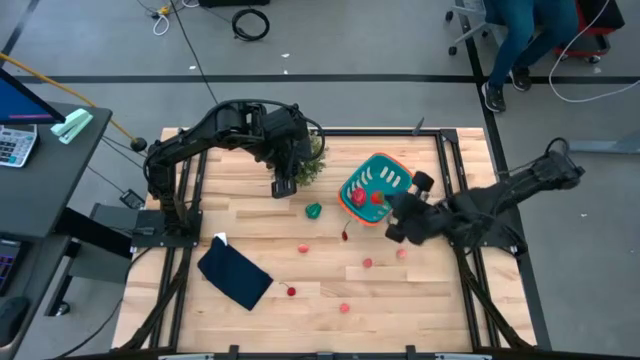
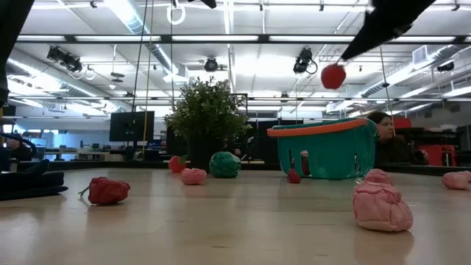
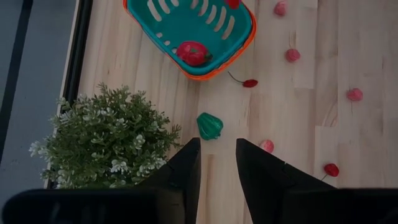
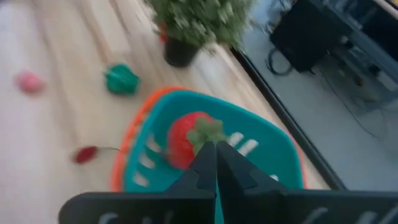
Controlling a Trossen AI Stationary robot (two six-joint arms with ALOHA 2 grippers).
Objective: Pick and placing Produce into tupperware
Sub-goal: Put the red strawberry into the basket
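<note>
Right of centre in the high view, the right gripper (image 1: 393, 224) hangs over the near edge of the teal basket (image 1: 392, 167), its fingers pinched tight on the stem of a red strawberry (image 4: 186, 138) held above the basket's floor (in the low view the fruit (image 2: 333, 76) shows in the air, upper right, over the orange rim). A red tomato-like piece (image 3: 193, 53) lies inside the basket. The left gripper (image 3: 217, 163), fingers parted on nothing, hovers beside the potted plant (image 1: 312, 160), upper centre. A green piece (image 1: 313, 211) lies mid-table, and pink and red produce (image 1: 368, 263) scatters lower right. A navy cloth (image 1: 234, 277) lies lower left.
</note>
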